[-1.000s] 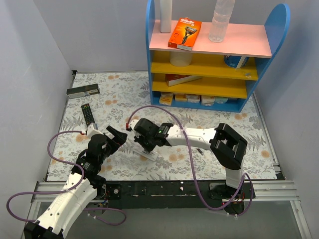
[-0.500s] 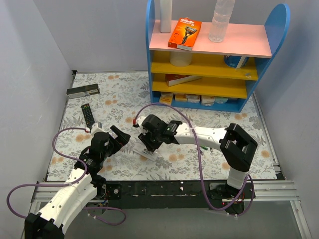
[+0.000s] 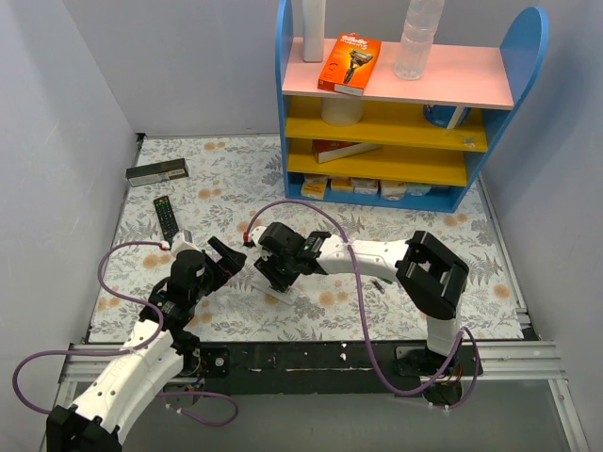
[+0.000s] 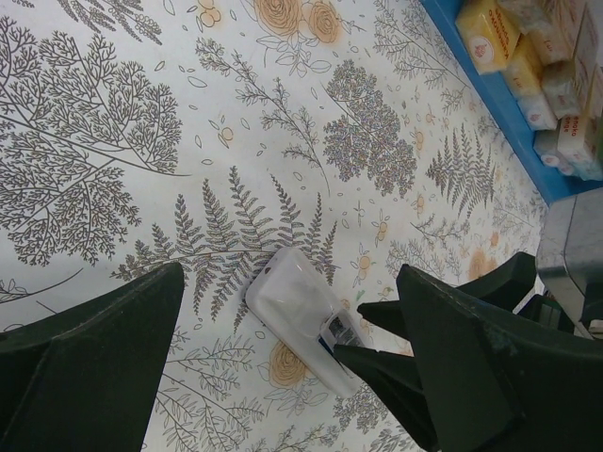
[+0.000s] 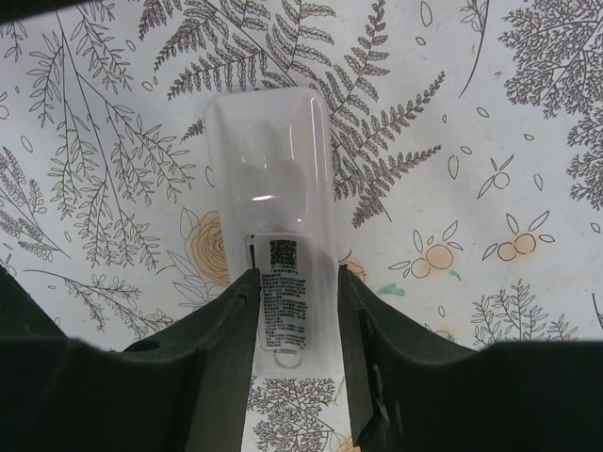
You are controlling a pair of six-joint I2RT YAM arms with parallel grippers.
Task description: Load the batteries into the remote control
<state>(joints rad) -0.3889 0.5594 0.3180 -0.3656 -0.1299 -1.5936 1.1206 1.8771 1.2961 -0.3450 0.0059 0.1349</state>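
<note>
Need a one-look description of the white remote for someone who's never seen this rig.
On the floral mat in front of the blue shelf, look front-centre, where the right gripper points down. The white remote lies flat between its fingers. Unlike the black remote and dark flat box at far left, it is white, small and rounded.

The tabletop is showing a white cloth printed with grey ferns and orange roses. The remote control is looking glossy white, wearing a label with black print. The shelf unit is showing blue sides, a pink top and yellow boards, and is carrying an orange box. Purple cables are trailing.
</note>
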